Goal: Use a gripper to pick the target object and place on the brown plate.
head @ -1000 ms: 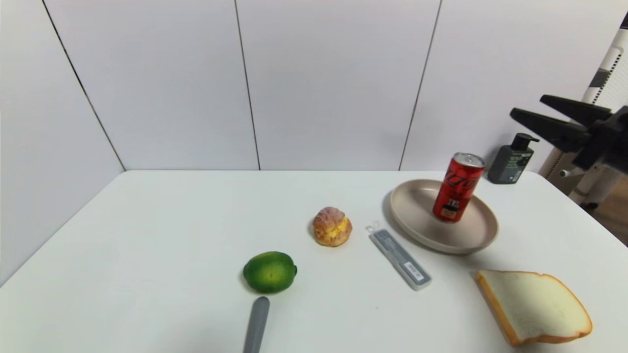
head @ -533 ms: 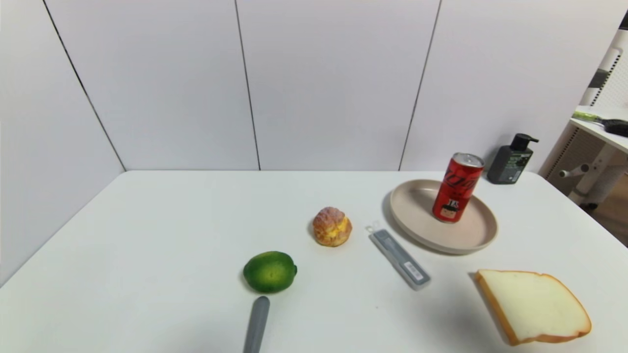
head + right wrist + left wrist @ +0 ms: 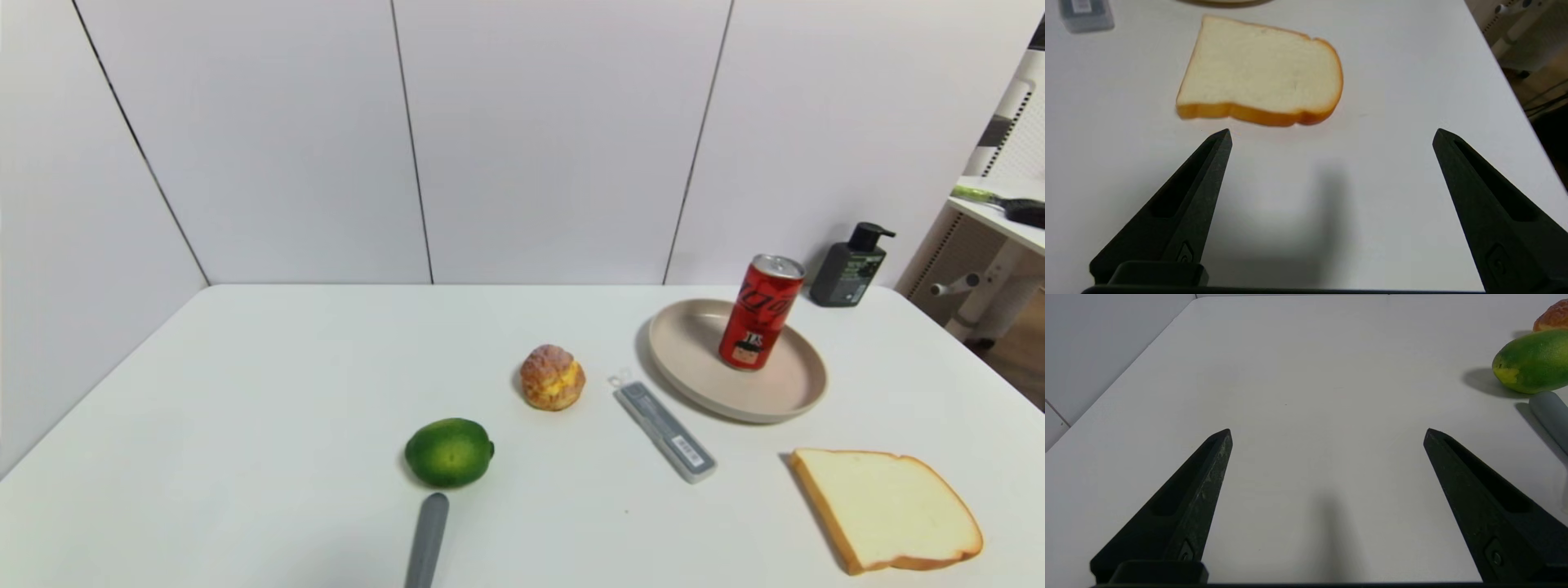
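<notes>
The tall red can (image 3: pixel 760 314) stands upright on the beige-tan plate (image 3: pixel 704 382) at the table's right rear. Neither gripper shows in the head view. My right gripper (image 3: pixel 1332 136) is open and empty above the table's near right part, just short of a bread slice (image 3: pixel 1261 71); the plate's near rim (image 3: pixel 1224 2) barely shows at the edge of that view. My left gripper (image 3: pixel 1327 435) is open and empty above bare table at the near left, with the lime (image 3: pixel 1531 361) off to one side.
A cream puff (image 3: pixel 553 376) and a lime (image 3: pixel 449 452) lie mid-table. A grey handle (image 3: pixel 427 539) lies near the front edge. A slim grey case (image 3: pixel 666 430) lies beside the plate. A bread slice (image 3: pixel 887 508) sits at the front right. A dark pump bottle (image 3: pixel 849 266) stands at the back right.
My right gripper, open at the right edge of the head view one second ago, has withdrawn out of that view. The can stays upright on the plate.
</notes>
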